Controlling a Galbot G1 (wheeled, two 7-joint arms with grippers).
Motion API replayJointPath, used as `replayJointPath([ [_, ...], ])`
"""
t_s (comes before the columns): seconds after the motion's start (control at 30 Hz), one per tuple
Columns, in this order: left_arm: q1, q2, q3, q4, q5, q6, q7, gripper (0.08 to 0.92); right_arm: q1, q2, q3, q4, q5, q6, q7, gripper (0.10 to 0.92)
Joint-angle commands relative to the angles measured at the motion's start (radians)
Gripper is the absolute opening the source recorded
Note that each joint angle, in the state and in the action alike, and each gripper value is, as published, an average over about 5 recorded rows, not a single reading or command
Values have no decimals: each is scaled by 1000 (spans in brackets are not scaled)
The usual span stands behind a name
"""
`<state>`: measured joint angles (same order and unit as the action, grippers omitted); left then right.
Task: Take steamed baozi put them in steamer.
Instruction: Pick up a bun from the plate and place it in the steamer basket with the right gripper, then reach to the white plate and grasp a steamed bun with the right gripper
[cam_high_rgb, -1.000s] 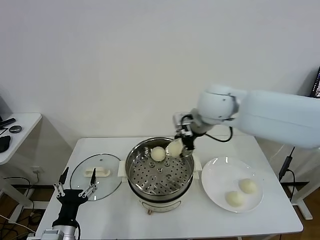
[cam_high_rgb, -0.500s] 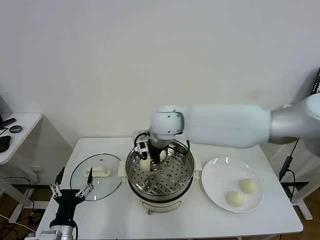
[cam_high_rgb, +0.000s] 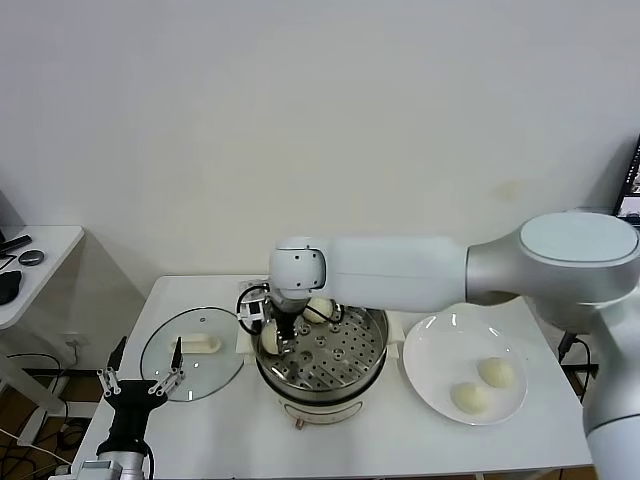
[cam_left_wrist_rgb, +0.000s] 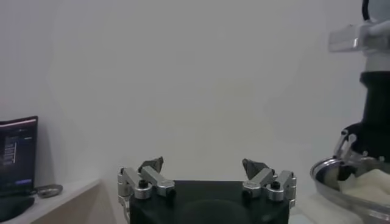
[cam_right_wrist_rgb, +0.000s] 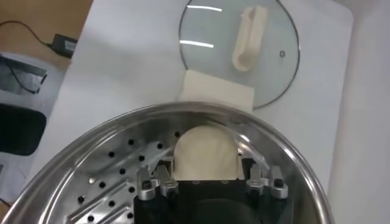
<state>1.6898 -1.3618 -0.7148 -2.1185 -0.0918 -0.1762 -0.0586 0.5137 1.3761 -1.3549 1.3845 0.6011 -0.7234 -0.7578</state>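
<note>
We see the white table (cam_high_rgb: 200, 430) with its near edge cut off by the frame, and on it the steamer (cam_high_rgb: 345, 372) at the middle, its perforated tray partly covered by our right arm, which reaches across from the right. To the right of the steamer sits a white plate (cam_high_rgb: 425, 380), to the left a glass lid (cam_high_rgb: 160, 355) with a white handle. We count four steamed baozi: two lie on the near part of the plate (cam_high_rgb: 495, 372) (cam_high_rgb: 470, 397), one rests at the far side of the steamer (cam_high_rgb: 319, 310), half hidden behind the arm, and one (cam_high_rgb: 269, 338) is against the steamer's left inner wall. The right gripper (cam_high_rgb: 277, 338) is down inside the steamer at that left wall, and in the right wrist view its fingers (cam_right_wrist_rgb: 159, 179) are opening on either side of this bun (cam_right_wrist_rgb: 206, 153); whether the bun already rests on the tray we cannot tell. The left gripper (cam_high_rgb: 140, 380) is parked at the near left of the table, just near the lid, its fingers (cam_left_wrist_rgb: 149, 176) spread apart and holding nothing.
</note>
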Motion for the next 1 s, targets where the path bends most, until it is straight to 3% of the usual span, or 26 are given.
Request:
replayJointPath([
  [0.03, -1, 0, -1, 2, 0, -1, 0, 823, 105, -104, 9, 82, -32, -2, -125, 811],
  [0.33, -14, 5, 16, 14, 0, -2, 0, 823, 315, -551, -11, 350, -186, 150, -422, 823],
  [0.57, -8, 15, 19, 36, 1, -14, 1, 823, 260, -874, 31, 403, -402, 355, -578, 823],
  [0.77, -6, 19, 17, 43, 1, -18, 2, 823, 157, -997, 14, 436, -510, 438, -568, 823],
  [1.0, -9, 16, 21, 39, 8, -15, 4, 823, -82, -1025, 68, 403, -635, 464, -506, 823],
])
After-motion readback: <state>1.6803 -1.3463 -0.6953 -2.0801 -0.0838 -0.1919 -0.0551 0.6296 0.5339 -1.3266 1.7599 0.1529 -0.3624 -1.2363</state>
